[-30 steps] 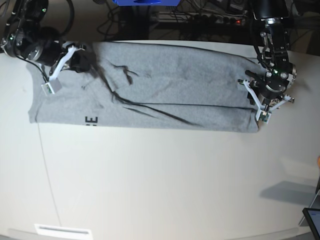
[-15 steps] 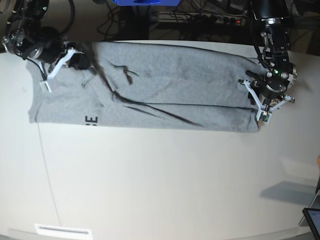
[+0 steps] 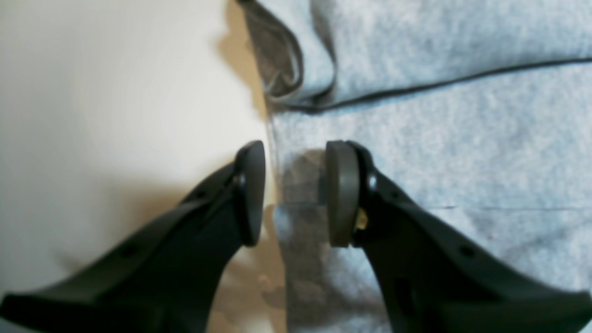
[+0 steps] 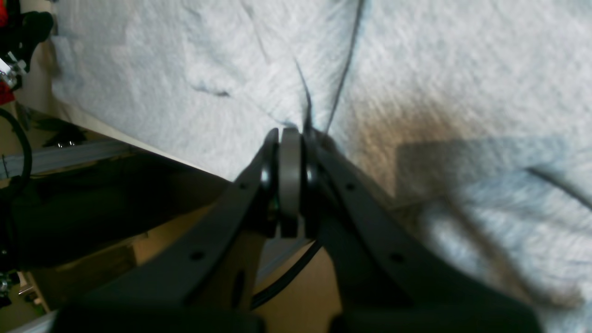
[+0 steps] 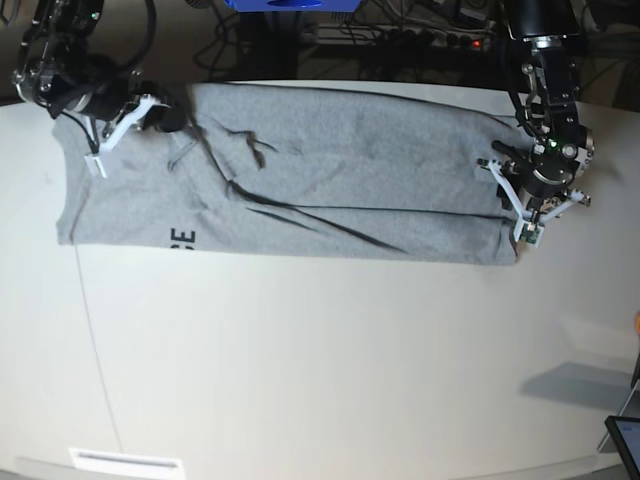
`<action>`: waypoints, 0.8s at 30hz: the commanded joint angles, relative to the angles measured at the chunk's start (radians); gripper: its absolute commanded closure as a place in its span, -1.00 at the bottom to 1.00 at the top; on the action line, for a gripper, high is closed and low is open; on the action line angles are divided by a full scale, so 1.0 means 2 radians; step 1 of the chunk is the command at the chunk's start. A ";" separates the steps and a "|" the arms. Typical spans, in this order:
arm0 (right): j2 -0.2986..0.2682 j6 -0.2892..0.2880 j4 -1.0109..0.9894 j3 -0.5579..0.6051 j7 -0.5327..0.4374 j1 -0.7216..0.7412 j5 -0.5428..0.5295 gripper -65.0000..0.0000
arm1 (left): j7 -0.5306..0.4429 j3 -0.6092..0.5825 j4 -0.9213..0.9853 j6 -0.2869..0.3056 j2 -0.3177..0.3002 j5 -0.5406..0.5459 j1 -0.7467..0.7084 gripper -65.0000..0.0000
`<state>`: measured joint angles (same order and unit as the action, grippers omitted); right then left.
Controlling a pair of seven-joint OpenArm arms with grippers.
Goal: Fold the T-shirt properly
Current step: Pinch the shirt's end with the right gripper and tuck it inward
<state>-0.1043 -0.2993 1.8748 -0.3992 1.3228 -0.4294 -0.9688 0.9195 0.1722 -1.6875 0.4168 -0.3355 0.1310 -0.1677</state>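
Observation:
The heather-grey T-shirt (image 5: 330,180) lies as a long band across the back of the white table (image 5: 330,350), with black letters (image 5: 183,239) at its front left. My right gripper (image 5: 168,118) is at the shirt's back left corner. In the right wrist view this gripper (image 4: 291,134) is shut on a pinch of the T-shirt (image 4: 416,69), and creases run out from its tips. My left gripper (image 5: 518,205) hangs over the shirt's right end. It stands open (image 3: 296,192), one finger over the bare table and the other over the T-shirt (image 3: 462,138), astride the cloth's edge.
Behind the table are dark cables, a power strip (image 5: 440,40) and a blue object (image 5: 290,5). A dark screen corner (image 5: 625,440) shows at the front right. A white label (image 5: 125,460) sits at the front left edge.
My right gripper has moved toward the back of the table, taking the shirt's back left corner with it. The left arm has not moved.

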 commanded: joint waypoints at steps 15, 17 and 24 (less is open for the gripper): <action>-0.004 0.000 0.032 -0.012 -0.008 -0.010 -0.012 0.50 | -0.008 0.002 -0.010 -0.004 -0.008 0.000 0.004 0.32; -0.005 0.000 0.047 -0.026 -0.005 -0.008 -0.014 0.50 | -0.008 0.003 -0.010 -0.004 -0.008 0.000 0.004 0.32; -0.054 0.000 0.049 -0.097 -0.007 0.008 -0.113 0.50 | -0.008 0.005 -0.027 -0.004 -0.007 0.005 0.001 0.32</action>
<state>-0.2062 -0.2970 1.9549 -0.5888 1.3163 -0.4129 -1.1709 0.9222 0.1749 -1.7153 0.4164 -0.3370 0.1364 -0.1726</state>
